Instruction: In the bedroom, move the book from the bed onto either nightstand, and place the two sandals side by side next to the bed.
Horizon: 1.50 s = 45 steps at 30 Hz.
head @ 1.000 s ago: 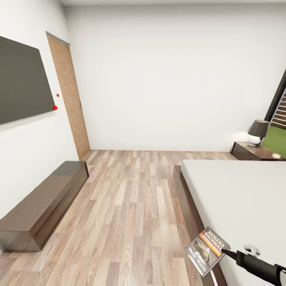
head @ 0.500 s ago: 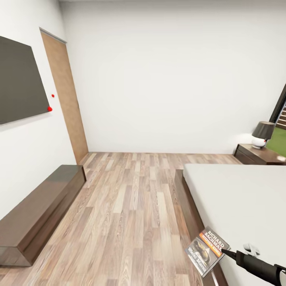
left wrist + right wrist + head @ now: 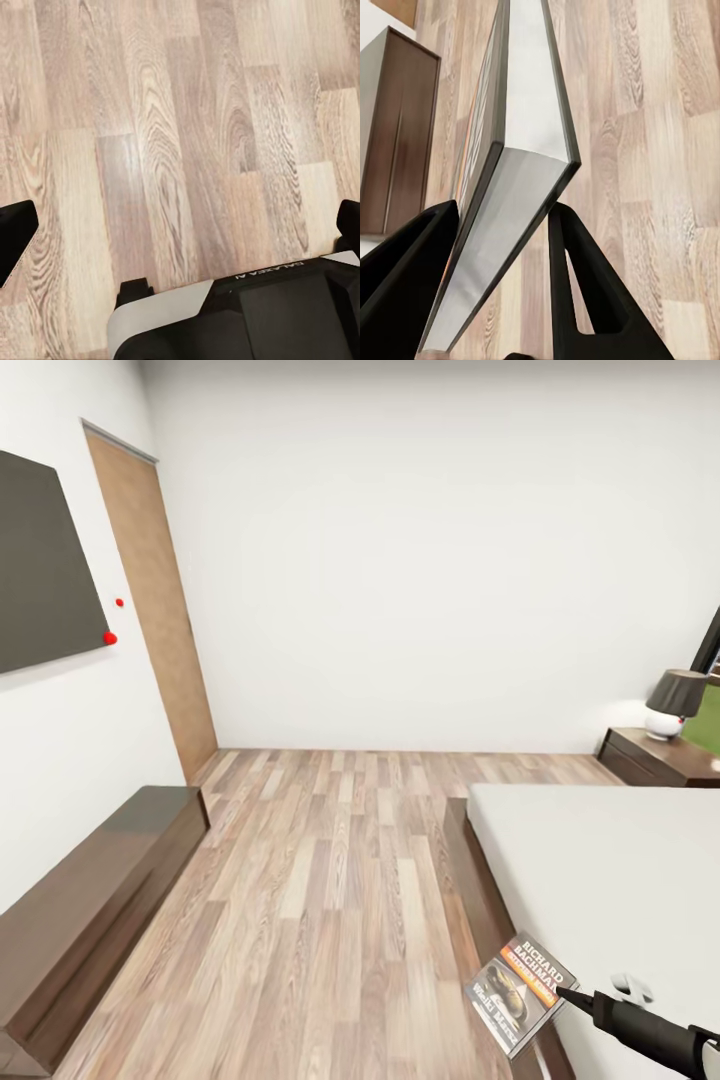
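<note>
The book (image 3: 520, 992), a dark paperback with an orange band and white lettering, hangs over the floor just beside the bed's dark frame (image 3: 478, 900). My right gripper (image 3: 563, 992) is shut on its edge. In the right wrist view the book (image 3: 521, 150) stands edge-on between the two black fingers (image 3: 585, 285). The off-white mattress (image 3: 620, 880) lies to the right. A dark nightstand (image 3: 655, 758) stands at the bed's far end. My left gripper (image 3: 180, 225) is open over bare wood floor, its fingertips (image 3: 15, 232) wide apart. The sandals are out of view.
A long dark TV bench (image 3: 90, 910) runs along the left wall under a dark screen (image 3: 40, 560). The brown door (image 3: 150, 600) is in the far left corner. A dark-shaded lamp (image 3: 675, 702) sits on the nightstand. Plank floor (image 3: 330, 880) stretches between bench and bed.
The whole view has shifted: the camera moved, so bench and door slid left and the nightstand slid right. The book and right gripper keep the same place in the picture.
</note>
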Motion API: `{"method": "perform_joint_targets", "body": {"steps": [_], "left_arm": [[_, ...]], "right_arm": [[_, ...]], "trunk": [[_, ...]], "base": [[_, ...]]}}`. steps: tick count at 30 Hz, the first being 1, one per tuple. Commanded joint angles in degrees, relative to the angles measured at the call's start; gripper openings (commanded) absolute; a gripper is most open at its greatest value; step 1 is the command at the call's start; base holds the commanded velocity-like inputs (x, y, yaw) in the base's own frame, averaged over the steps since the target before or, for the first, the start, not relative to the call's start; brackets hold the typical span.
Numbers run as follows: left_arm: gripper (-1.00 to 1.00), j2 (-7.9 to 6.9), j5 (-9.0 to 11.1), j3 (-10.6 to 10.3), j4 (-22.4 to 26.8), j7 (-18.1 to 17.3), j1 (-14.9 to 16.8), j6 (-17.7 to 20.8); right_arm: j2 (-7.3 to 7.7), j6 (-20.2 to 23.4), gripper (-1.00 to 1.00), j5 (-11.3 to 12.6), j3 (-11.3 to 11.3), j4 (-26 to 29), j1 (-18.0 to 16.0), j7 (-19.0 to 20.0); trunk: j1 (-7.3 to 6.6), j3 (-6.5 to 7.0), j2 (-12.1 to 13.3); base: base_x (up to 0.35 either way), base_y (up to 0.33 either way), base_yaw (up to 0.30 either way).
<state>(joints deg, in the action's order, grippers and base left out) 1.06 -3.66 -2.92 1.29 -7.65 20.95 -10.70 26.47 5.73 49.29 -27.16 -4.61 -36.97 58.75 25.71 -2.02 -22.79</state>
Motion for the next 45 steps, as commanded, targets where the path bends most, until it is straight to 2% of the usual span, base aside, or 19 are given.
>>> {"method": "perform_joint_targets", "body": {"steps": [1, 45], "left_arm": [[1.00, -0.01, -0.38, -0.24, -0.06, 0.09, 0.06, -0.29], [1.00, -0.01, -0.38, -0.24, -0.06, 0.09, 0.06, -0.29]], "right_arm": [[-0.02, 0.60, -1.00, 0.63, -0.04, -0.14, -0.11, 0.32], [-0.02, 0.60, -1.00, 0.63, 0.00, -0.14, -0.12, 0.35]], "trunk": [[0.07, -0.13, -0.13], [0.07, -0.13, -0.13]], "base": [[0.328, 0.000, 0.000], [0.322, 0.000, 0.000]]}}
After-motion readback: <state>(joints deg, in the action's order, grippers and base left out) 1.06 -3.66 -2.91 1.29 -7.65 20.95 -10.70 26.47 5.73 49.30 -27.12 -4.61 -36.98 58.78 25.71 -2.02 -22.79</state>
